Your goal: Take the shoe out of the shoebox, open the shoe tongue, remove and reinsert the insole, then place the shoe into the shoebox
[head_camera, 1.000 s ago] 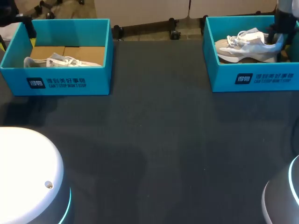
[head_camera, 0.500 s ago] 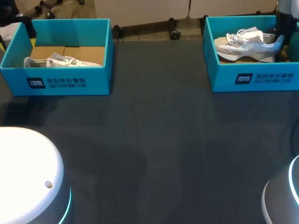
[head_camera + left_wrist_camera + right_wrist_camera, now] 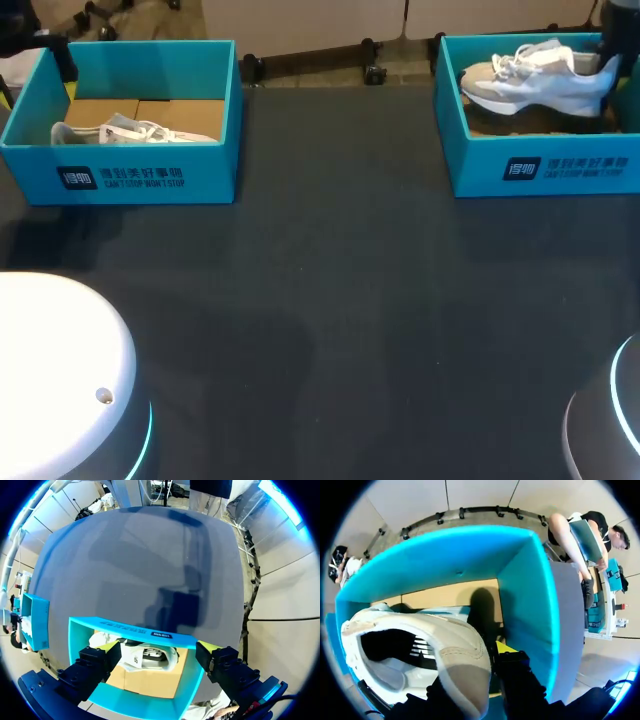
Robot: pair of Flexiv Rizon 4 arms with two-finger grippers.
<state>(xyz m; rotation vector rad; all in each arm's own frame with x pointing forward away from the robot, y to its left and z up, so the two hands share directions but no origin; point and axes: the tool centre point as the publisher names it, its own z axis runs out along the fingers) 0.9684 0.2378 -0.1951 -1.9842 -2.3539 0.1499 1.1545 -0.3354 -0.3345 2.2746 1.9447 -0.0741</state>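
Head view: shoe [image 3: 545, 82], second shoebox [image 3: 120, 178] apart

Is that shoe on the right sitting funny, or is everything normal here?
Only the right shoe stands out: it hangs above the floor of its shoebox, poking over the rim, because the right end effector grips its heel.

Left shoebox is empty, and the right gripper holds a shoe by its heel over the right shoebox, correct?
Not quite. The left shoebox is not empty: a white shoe lies in it, as the head view and the left wrist view show. The rest stands: the right gripper holds the lifted shoe by its heel over the right shoebox.
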